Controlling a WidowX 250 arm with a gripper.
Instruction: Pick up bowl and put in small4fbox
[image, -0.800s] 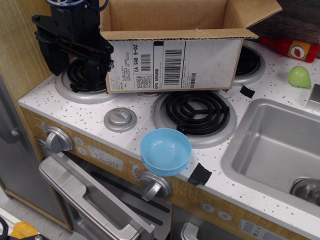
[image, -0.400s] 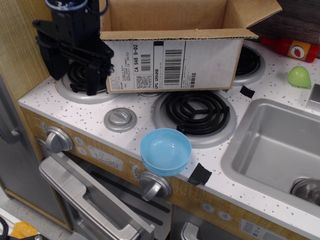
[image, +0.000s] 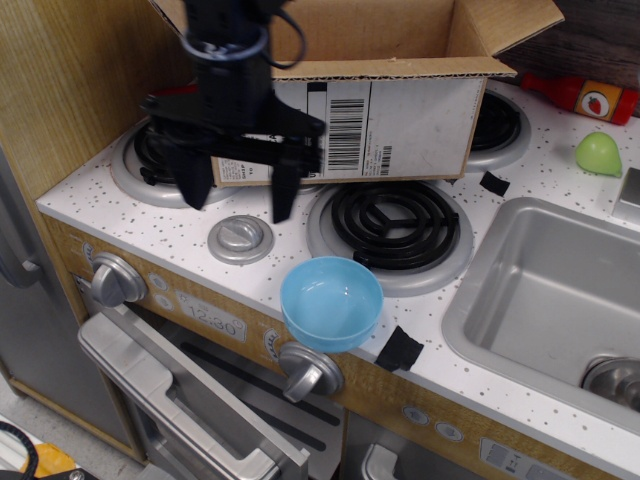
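The light-blue bowl (image: 331, 303) sits at the front edge of the toy stove's counter, overhanging it slightly. The small4fbox (image: 400, 110), a brown cardboard box with open flaps and a white barcode label, stands at the back over the burners. My black gripper (image: 238, 206) hangs open and empty above the counter, left of and behind the bowl, in front of the box's left end. Its two fingers (image: 283, 188) point down, spread wide apart.
A round silver knob (image: 240, 238) lies under the gripper. A black coil burner (image: 394, 224) is behind the bowl. A grey sink (image: 560, 300) is at the right. A green toy (image: 598, 153) and a red bottle (image: 583, 96) sit at the back right.
My gripper has moved right and forward from over the back left burner toward the bowl, and turned so its open fingers point down. The bowl and box have not moved.
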